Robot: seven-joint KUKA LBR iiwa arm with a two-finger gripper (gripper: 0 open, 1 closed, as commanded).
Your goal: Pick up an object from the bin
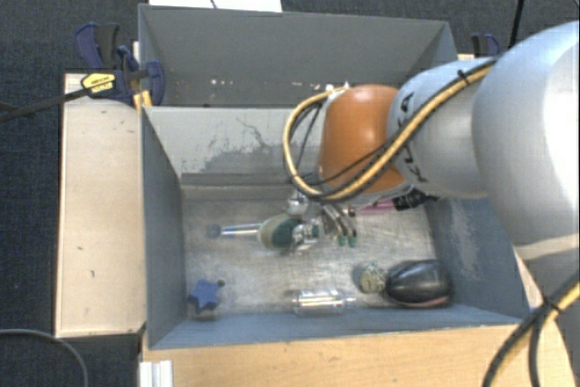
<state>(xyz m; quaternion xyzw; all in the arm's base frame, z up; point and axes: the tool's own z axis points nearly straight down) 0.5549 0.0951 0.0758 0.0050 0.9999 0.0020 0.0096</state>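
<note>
My gripper (313,227) hangs low over the middle of the bin floor, below the orange cover. Right against its left side lies a tool with a dark green rounded head (276,234) and a thin grey handle that points left. Whether the gripper touches the head I cannot make out. A small speckled round thing (369,276) lies just to the front right of the gripper, next to a black computer mouse (417,283). A clear plastic tube (322,302) lies along the front wall below the gripper.
A small blue piece (207,295) sits in the front left corner. A pink thing (381,207) peeks out behind the arm near the back wall. The arm and its looped cables cover the right part of the bin.
</note>
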